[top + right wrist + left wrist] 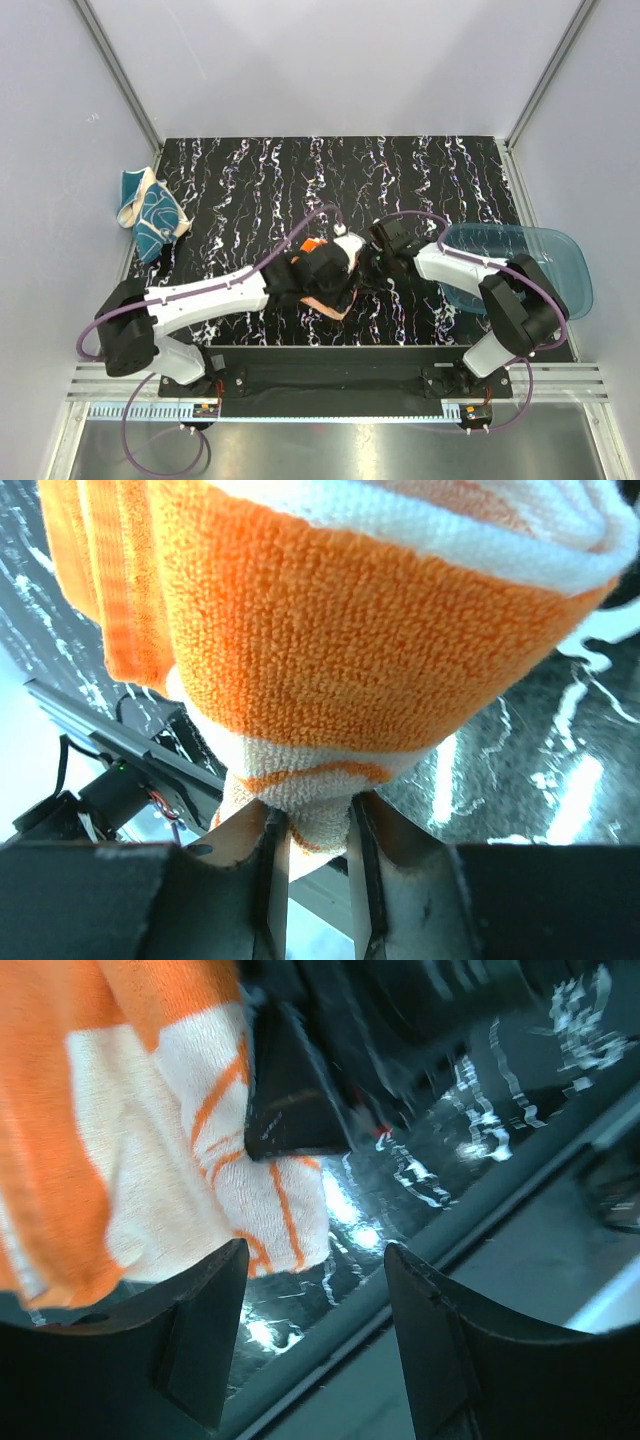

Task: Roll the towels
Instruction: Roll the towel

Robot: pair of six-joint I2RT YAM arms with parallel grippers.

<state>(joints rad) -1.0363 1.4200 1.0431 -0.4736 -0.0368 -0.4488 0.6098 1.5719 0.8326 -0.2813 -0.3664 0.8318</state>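
Orange-and-white terry towel [350, 630] is bunched mid-table. The right gripper [310, 825] pinches its pale corner tight. The left gripper [315, 1260] sits just beside it, jaws apart and clamping nothing. Teal swirl-pattern towel [152, 215] lies crumpled at the left edge of the black marbled table [250, 180].

— What do you see on your end?
— I see the orange towel [333, 303] bunched up mid-way along the table [250, 180], white patches and stripes showing. The teal towel [150, 215] lies crumpled at the far-left edge, cream underside partly showing.
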